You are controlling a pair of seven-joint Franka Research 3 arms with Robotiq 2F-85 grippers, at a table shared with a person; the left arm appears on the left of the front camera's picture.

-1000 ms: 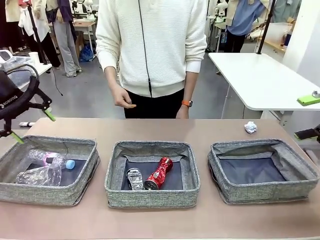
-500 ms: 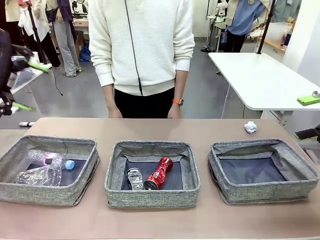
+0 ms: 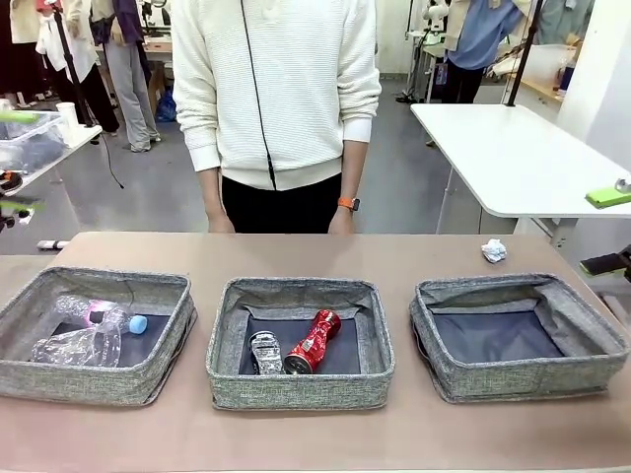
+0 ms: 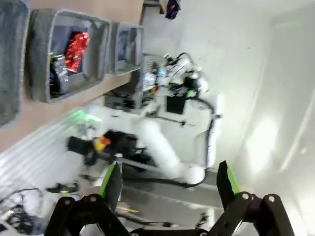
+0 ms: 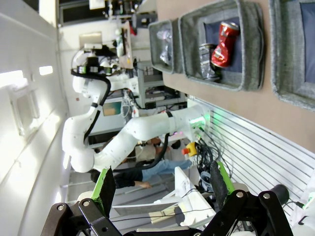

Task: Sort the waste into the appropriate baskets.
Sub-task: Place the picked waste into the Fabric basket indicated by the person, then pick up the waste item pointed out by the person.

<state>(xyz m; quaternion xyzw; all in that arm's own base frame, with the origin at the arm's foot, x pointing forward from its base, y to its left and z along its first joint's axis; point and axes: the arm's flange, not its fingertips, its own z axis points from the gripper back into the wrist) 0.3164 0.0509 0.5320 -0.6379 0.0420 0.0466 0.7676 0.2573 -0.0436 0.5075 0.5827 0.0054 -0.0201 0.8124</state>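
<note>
Three grey woven baskets stand in a row on the brown table. The left basket (image 3: 158, 340) holds a clear bottle with a blue cap (image 3: 99, 315) and a crumpled clear container (image 3: 74, 347). A red soda can (image 3: 314, 341) (image 5: 224, 43) and a crushed black-silver can (image 3: 264, 352) (image 4: 55, 73) lie in the middle basket (image 3: 296, 389). In the right basket (image 3: 523, 379) only the dark base shows. A white paper ball (image 3: 494, 250) lies on the table behind it. My left gripper (image 3: 15, 160) (image 4: 168, 182) hangs open and blurred at the far left edge, high off the table. My right gripper (image 5: 162, 189) is open with nothing between its fingers.
A person in a white sweater (image 3: 281, 89) stands at the far side, both hands down at the table edge. A white side table (image 3: 513, 158) is at the back right. One green fingertip (image 3: 606, 263) of my right gripper pokes in at the right edge.
My left gripper has risen from above the left basket and swung out to the far left edge. The person has shifted left and lowered the raised hand to the table edge.
</note>
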